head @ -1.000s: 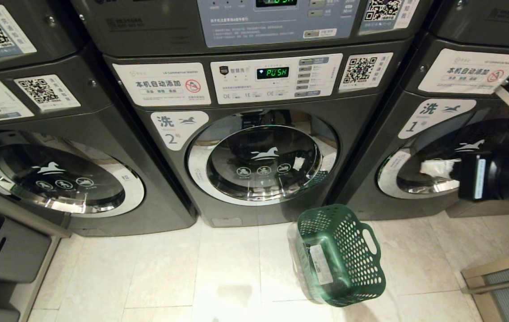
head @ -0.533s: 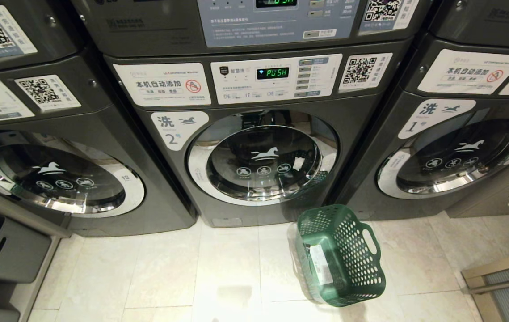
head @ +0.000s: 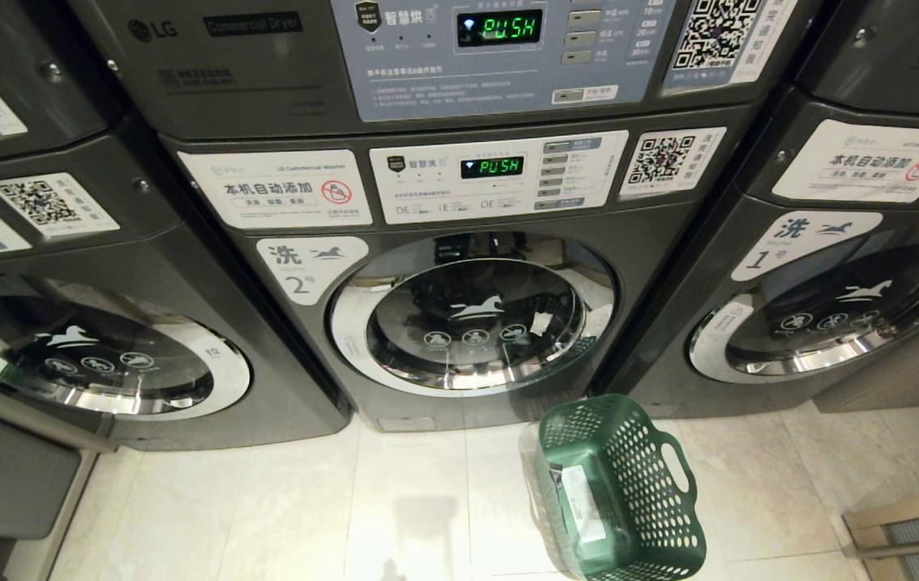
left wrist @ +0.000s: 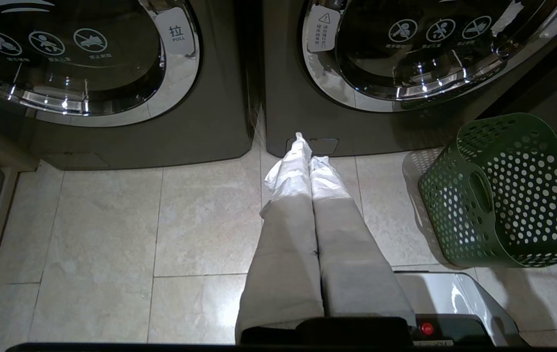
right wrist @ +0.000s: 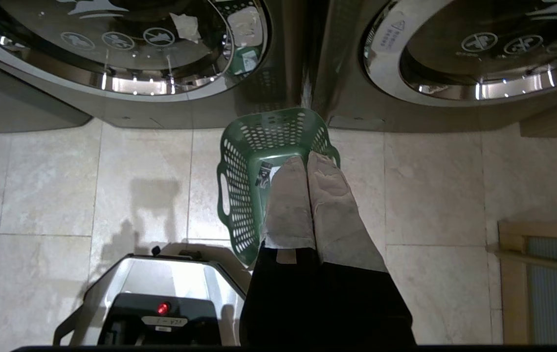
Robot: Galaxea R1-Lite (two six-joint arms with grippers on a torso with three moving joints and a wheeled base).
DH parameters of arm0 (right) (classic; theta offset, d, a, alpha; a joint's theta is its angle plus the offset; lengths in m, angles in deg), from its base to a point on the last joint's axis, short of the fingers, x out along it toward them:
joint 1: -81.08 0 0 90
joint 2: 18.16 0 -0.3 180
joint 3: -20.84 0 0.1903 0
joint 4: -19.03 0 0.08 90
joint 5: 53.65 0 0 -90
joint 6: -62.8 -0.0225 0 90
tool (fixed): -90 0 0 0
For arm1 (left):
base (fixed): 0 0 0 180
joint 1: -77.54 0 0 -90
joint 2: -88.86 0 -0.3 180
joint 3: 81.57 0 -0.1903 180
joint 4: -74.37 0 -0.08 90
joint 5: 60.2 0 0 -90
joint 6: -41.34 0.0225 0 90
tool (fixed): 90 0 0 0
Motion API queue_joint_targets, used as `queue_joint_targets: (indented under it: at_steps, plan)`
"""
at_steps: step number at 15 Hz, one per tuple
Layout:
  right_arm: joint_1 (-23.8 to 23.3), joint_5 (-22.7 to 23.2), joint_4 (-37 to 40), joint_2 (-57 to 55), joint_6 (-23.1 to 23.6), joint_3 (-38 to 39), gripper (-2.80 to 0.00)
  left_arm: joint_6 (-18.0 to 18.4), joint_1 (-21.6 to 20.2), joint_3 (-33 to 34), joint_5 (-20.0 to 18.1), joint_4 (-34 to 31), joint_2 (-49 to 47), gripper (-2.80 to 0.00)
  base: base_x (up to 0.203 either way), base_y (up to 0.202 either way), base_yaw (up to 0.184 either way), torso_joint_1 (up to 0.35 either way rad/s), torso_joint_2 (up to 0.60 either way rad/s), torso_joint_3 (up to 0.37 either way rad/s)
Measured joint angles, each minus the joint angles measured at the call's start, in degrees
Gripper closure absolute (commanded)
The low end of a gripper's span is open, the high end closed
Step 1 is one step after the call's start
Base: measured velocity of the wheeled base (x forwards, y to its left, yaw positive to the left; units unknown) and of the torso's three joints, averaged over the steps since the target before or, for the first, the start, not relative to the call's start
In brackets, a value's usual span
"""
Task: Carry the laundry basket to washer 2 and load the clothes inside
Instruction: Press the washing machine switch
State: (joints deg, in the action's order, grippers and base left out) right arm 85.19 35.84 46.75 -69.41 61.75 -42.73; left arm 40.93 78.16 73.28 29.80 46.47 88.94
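Here the right gripper [right wrist: 306, 161] hangs over the floor [head: 306, 500] with its cloth-covered fingers [right wrist: 288, 195] pressed together and nothing between them; seen from its wrist camera, its tips overlap the open mouth of the laundry basket [right wrist: 258, 161], though whether they touch it cannot be told. The left gripper [left wrist: 306, 146] is likewise closed and empty, its wrapped fingers [left wrist: 327, 181] pointing at the foot of washer 2 [left wrist: 288, 117], with the basket well off to its side.

The basket stands on the pale tiles just in front of washer 2's lower right corner, beside the seam with the machine marked "1" [head: 806, 242]. It holds no garment, only a white sticker [head: 580, 504] on its base. The clothes are not visible in any view.

Washer 2 [head: 653, 242] has its chrome-ringed door [head: 471, 323] shut. Its label [head: 310, 262] shows "洗", a horse and "2"; the panel above reads "本机自动添加" and a green display [head: 491, 167] says "PUSH". The unit stacked on top [head: 265, 81] bears "LG" and "Commercial Dryer", also showing "PUSH". The door of the machine on the left [left wrist: 82, 63] carries "拉 PULL".
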Motion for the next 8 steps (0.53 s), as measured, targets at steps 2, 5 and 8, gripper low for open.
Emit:
queue_joint_targets:
  at_steps: [2,5,8]
  plan:
    - [0.3,2.8,0.1,0.6,-0.2,-0.1,0.00,-0.3,0.0,0.0,0.1,0.0,0.0,0.00,0.000,0.000,0.000,0.000,0.00,0.000]
    - [1.3,11.8,0.3,0.9,-0.1,-0.5,0.00,-0.7,0.0,0.0,0.1,0.0,0.0,0.00,0.000,0.000,0.000,0.000,0.00,0.000]
    - [3.7,15.6,0.2,-3.3,-0.2,-2.8,0.00,-0.7,0.0,0.0,0.1,0.0,0.0,0.00,0.000,0.000,0.000,0.000,0.00,0.000]
